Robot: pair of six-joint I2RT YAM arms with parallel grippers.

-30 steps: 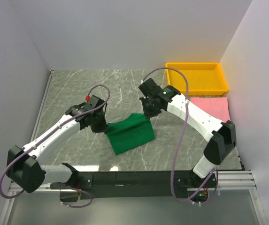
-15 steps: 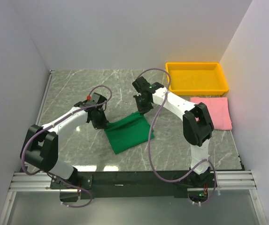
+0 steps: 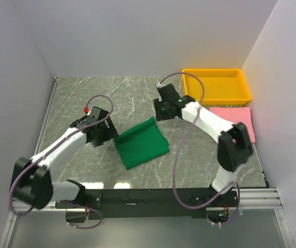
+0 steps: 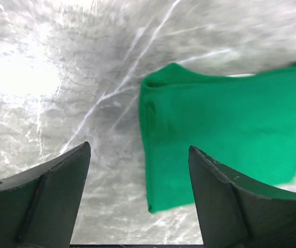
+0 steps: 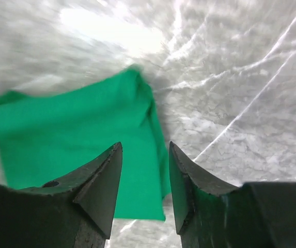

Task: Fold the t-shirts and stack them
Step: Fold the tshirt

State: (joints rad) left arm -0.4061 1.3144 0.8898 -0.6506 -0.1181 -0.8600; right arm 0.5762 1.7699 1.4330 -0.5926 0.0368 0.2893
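Observation:
The dark green t-shirt (image 3: 140, 145) lies folded flat on the marble table, and it also shows as green t-shirt (image 4: 225, 134) and green t-shirt (image 5: 75, 134) in the wrist views. My left gripper (image 3: 105, 136) hovers just off its left edge, open with nothing between the jaws (image 4: 138, 147). At the shirt's far right corner my right gripper (image 3: 159, 114) is raised a little, also open and empty (image 5: 145, 144). The pink t-shirt (image 3: 237, 122) rests folded at the right, near the right arm's elbow.
A yellow tray (image 3: 217, 96) stands at the back right, just behind the pink shirt. White walls close the table on the left, back and right. The black rail with the arm bases (image 3: 153, 197) runs along the near edge.
Both grippers have opened and let go of the green shirt's far edge. The left one drew back to the left, the right one down and toward the back. The shirt now lies flat.

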